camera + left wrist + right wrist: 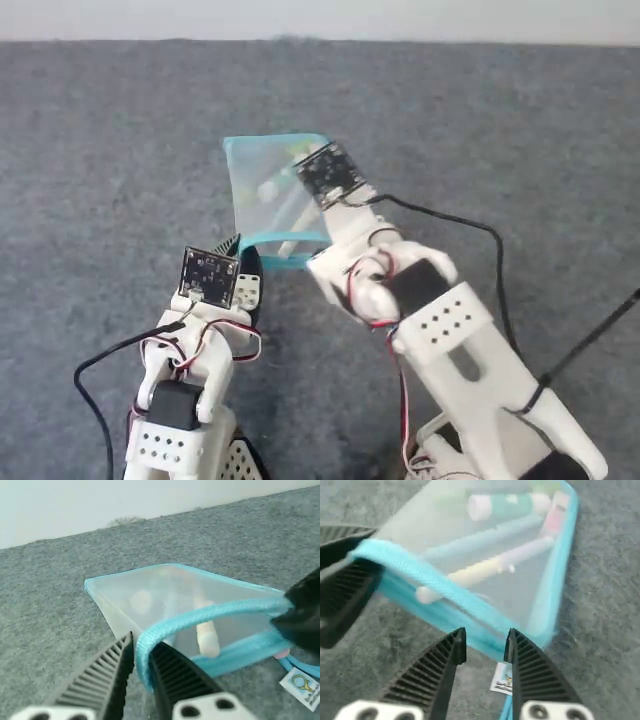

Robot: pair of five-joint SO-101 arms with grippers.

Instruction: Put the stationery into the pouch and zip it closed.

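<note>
A translucent pouch [270, 190] with a light-blue zip edge lies on the grey carpet. In the right wrist view the pouch [445, 535] holds a green-and-white tube [505, 502], a blue pen, a cream pen [485, 570] and a pink piece [555, 515]. My left gripper [141, 642] is shut on the raised blue zip edge [210, 612] at one end of the mouth. At the other end my right gripper [486, 637] stands open, its tips at the blue edge, with a small paper tag [506, 677] showing in the gap.
Grey carpet [120, 140] spreads all around the pouch, and a pale wall [320, 18] runs along the far side. Black cables [470, 225] trail from the right arm [450, 330] across the carpet.
</note>
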